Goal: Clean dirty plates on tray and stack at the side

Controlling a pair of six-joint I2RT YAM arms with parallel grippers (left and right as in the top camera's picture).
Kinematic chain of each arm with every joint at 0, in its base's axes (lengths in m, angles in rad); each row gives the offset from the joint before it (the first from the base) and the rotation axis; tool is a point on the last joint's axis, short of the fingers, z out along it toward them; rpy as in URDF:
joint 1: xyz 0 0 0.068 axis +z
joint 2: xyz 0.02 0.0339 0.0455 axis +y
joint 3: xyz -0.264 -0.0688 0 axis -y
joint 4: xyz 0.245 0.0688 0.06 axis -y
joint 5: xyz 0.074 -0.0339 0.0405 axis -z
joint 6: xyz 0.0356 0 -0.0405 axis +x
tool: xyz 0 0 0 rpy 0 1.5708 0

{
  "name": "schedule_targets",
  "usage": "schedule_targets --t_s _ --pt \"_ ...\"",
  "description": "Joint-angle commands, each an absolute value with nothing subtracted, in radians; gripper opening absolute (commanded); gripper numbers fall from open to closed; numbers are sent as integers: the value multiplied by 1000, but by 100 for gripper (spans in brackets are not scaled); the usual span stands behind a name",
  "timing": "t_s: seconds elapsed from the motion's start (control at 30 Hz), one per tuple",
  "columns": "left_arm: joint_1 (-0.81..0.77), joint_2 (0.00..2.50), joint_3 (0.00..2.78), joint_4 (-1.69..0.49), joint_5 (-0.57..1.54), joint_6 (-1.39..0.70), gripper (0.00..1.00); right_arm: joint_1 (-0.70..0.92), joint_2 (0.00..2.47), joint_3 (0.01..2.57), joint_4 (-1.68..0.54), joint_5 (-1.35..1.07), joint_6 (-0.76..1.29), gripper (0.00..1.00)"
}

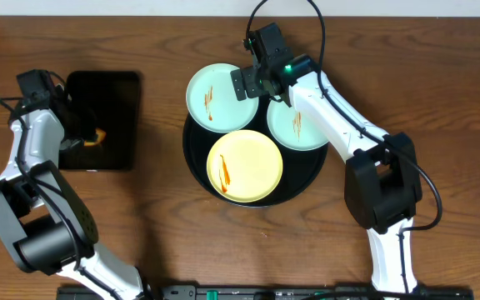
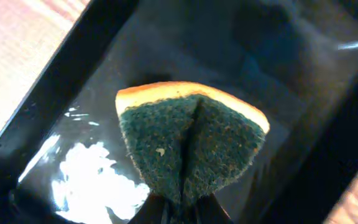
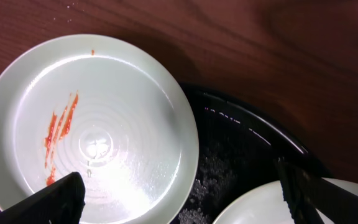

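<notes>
While the right gripper [image 1: 252, 83] hangs over the back of the round tray [image 1: 197, 158], its fingers [image 3: 48, 199] are spread wide apart, and nothing sits between them. It is poised above the gap between the two mint-blue plates. A green light [image 1: 288, 68] glows on that arm's wrist.

Three plates are on the glossy black tray, all streaked with sauce. The left mint plate [image 1: 215, 96] sits at the back left, and its far edge pokes out past the tray's rim over the wooden table [image 1: 440, 75]. The right mint plate [image 1: 300, 127] sits at the back right, partly under the arm. The yellow plate [image 1: 244, 165] lies at the front, close up against both. None of them is stacked.

From the right wrist, the left mint plate [image 3: 92, 124] fills the left side of the view, with an orange-red smear [image 3: 61, 127] down its left half. A small raised mark [image 3: 96, 148] sits at its centre, too blurred to read. The tray's rim [image 3: 253, 134] curves past on the right, and the edge of another pale plate [image 3: 260, 208] shows at the bottom.

Over on the left, the left gripper [image 2: 182, 208] is clamped on a sponge [image 2: 191, 140]. The sponge is folded, with its green scouring side facing the camera and a yellow-orange layer along the top. It is held just above the rectangular black tray [image 2: 73, 81], well apart from the plates. From overhead, only an orange sliver of the sponge [image 1: 100, 136] shows.
</notes>
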State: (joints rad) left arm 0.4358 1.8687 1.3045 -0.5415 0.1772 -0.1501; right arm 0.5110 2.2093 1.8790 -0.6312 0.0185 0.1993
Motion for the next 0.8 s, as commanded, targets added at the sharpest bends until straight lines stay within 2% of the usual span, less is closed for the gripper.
schedule_targets --t_s 0.0,0.23,0.57,0.77 --pt "436 1740 1319 -536 298 -94 7 519 2207 1882 -632 17 213 99" --pt "436 1609 1318 -534 303 -48 7 519 2207 1882 -659 -88 213 99" --pt "436 1857 1304 -533 305 6 7 519 2201 1885 -747 -132 204 99" --pt "436 1760 1317 -537 311 4 7 516 2110 1917 -908 -129 181 99"
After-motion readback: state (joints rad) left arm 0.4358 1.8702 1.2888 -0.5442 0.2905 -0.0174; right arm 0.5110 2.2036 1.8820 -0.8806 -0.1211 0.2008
